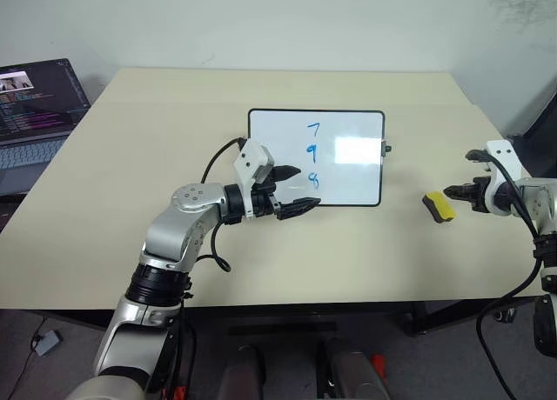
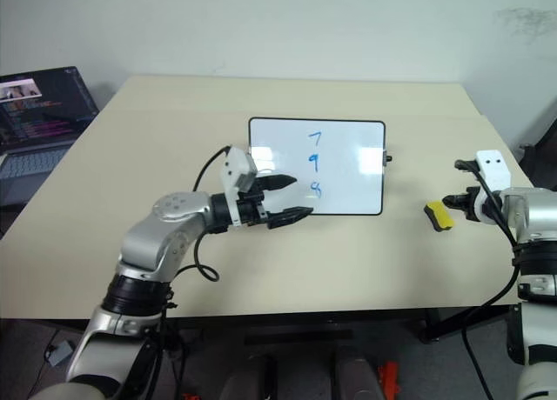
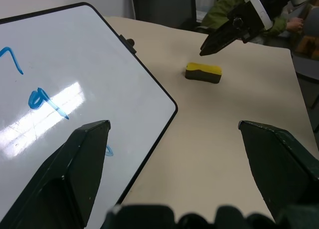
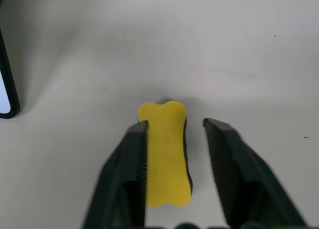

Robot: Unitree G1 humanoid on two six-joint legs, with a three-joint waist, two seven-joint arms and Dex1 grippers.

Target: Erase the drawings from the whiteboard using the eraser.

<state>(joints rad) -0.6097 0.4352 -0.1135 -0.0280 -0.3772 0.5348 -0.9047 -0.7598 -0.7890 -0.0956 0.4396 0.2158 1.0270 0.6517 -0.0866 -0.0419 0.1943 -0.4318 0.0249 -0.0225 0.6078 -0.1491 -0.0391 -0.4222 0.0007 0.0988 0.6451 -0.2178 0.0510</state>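
So the left gripper (image 1: 298,190) is hanging over the near left corner of the whiteboard (image 1: 348,126) with its fingers (image 1: 285,171) spread wide and nothing between them. One finger sits over the white surface right by the lowest squiggle, the other sticks out over the board's near edge. From the left wrist view you can see the board's rounded corner running between the two fingers.

The drawings (image 1: 312,153) are all there, three blue marks in a column going away from the left fingers: an 8 closest, a 9 in the middle, a 7 farthest. There's a bright glare patch just to the right of the middle one.

Over on the right, the right gripper (image 4: 174,176) has its fingers (image 4: 130,169) open, and in the wrist view they stand on either side of the eraser (image 4: 165,159). The yellow block is lying flat on the table (image 1: 174,104), and in that view it looks closer to one finger than to the other. I honestly can't tell if that finger is touching it. The eraser is well off to the right of the whiteboard, past the little black side knob (image 1: 386,148).

Farthest out, an open laptop (image 1: 35,113) sits at the far left edge of the table, well away from the left fingers.
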